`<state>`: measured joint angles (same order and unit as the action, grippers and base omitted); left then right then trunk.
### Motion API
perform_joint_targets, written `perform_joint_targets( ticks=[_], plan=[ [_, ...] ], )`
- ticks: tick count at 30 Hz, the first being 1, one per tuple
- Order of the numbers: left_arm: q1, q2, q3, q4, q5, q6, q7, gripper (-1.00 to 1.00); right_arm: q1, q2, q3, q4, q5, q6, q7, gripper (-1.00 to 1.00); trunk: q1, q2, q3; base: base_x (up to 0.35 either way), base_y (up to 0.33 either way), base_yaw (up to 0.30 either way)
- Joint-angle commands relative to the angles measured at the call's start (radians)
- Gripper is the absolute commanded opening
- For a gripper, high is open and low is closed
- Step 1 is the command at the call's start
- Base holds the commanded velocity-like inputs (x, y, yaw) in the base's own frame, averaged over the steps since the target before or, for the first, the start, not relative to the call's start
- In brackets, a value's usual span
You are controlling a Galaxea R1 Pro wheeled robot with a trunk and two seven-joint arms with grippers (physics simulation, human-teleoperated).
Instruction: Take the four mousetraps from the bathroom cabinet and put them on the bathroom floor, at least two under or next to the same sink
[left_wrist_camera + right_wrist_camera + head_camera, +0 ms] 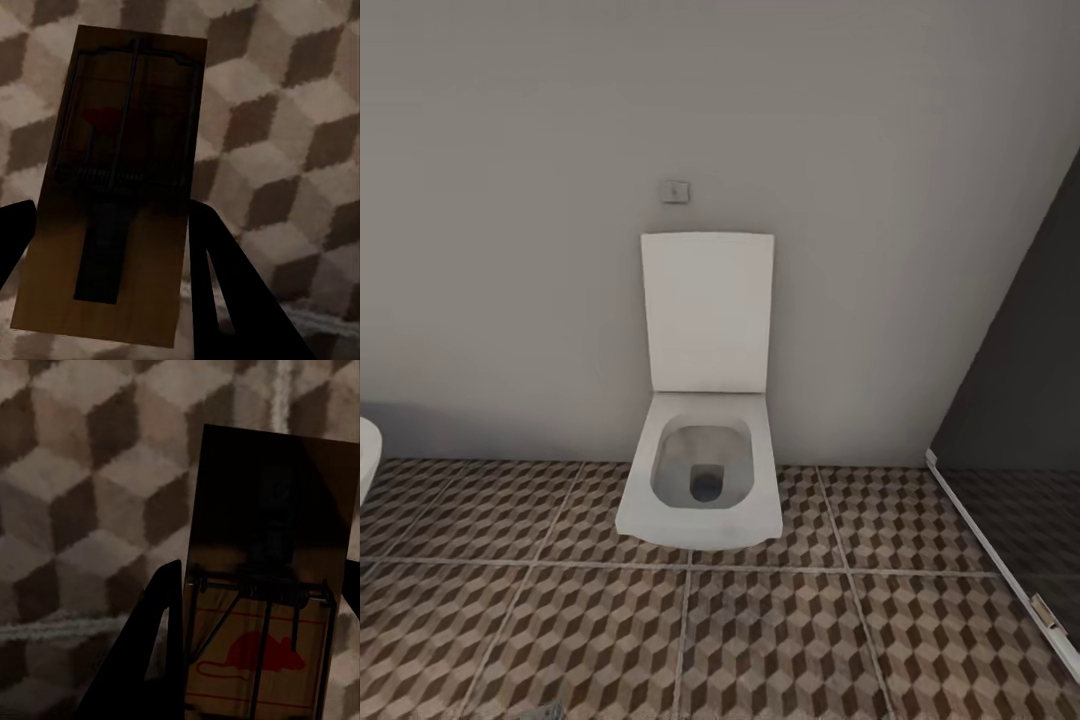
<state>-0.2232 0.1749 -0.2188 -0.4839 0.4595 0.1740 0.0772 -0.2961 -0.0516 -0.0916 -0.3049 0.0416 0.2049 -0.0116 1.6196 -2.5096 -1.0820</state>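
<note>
Each gripper, left and right, pinches a mousetrap by its long edges above the bathroom floor; the slabs look light, stiff, best held clear of the spring bar

Matte black fingers of the left gripper, flat-sided and tapering to narrow tips, frame the left wrist view. The right gripper shows the same plain black, wedge-shaped finger, unmarked, without visible cables or screws.
</note>
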Motion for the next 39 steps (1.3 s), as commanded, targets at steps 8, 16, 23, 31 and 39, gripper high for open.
perform_joint_targets(
  ticks=[8, 16, 23, 31, 39],
  plan=[
    [-0.017, 0.005, -0.007, -0.09, 0.006, 0.161, 0.077, -1.0, 0.0, -0.06, -0.018, -0.055, 0.004, 0.026, -0.018, -1.0, 0.003, -0.002, -0.032, 0.0, 0.0, 0.0],
    [-0.125, 0.001, -0.005, -0.196, 0.007, 0.272, 0.124, -1.0, -0.067, -0.084, -0.021, -0.169, -0.002, 0.189, -0.084, -1.0, 0.007, -0.004, -0.063, 0.0, 0.0, 0.0],
    [-0.25, -0.011, -0.005, -0.215, 0.007, 0.359, 0.127, -1.0, -0.215, -0.076, -0.02, -0.169, -0.008, 0.22, -0.122, -1.0, 0.01, -0.006, -0.09, 0.0, 0.0, 0.0],
    [-0.372, -0.03, -0.005, -0.204, 0.005, 0.401, 0.127, -1.0, -0.309, -0.038, -0.017, -0.168, 0.001, 0.22, -0.149, -1.0, 0.014, -0.008, -0.121, 0.0, 0.0, 0.0],
    [-0.387, -0.038, -0.007, -0.199, -0.038, 0.406, 0.127, -1.0, -0.366, 0.013, -0.011, -0.164, 0.006, 0.217, -0.151, -1.0, 0.017, -0.01, -0.152, 0.0, 0.0, 0.0]
  ],
)
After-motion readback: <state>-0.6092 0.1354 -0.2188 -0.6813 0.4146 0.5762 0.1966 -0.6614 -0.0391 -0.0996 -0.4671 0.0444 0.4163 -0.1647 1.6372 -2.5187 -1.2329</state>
